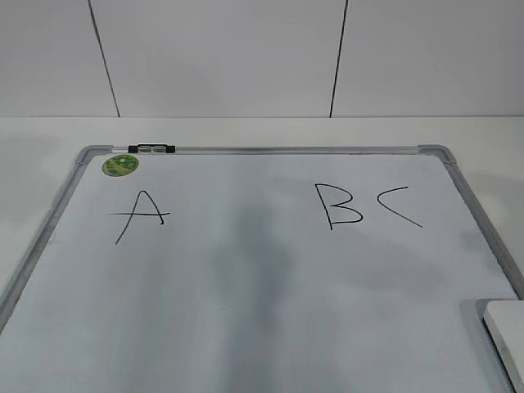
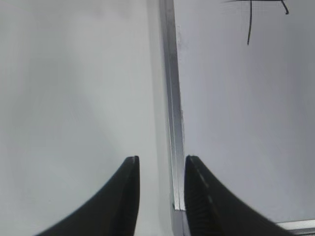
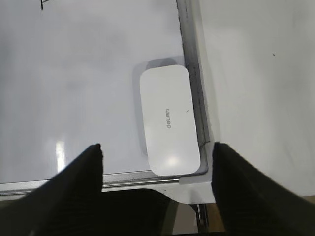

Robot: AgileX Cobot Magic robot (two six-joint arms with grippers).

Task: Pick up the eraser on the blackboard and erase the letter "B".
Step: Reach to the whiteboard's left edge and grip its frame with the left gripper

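The blackboard (image 1: pixel 246 327) is a white board with a silver frame lying flat. The letter "B" (image 1: pixel 337 206) is drawn in black between an "A" (image 1: pixel 139 214) and a "C" (image 1: pixel 399 206). The white eraser (image 3: pixel 169 119) lies in the board's near right corner against the frame; its edge shows in the exterior view (image 1: pixel 506 336). My right gripper (image 3: pixel 156 150) is open wide above the eraser, not touching it. My left gripper (image 2: pixel 161 162) is open and empty over the board's left frame rail (image 2: pixel 173 123). Neither gripper shows in the exterior view.
A green round magnet (image 1: pixel 119 164) sits at the board's far left corner beside a black clip (image 1: pixel 152 149) on the top rail. The white table (image 1: pixel 246 131) surrounds the board, with a white panelled wall behind.
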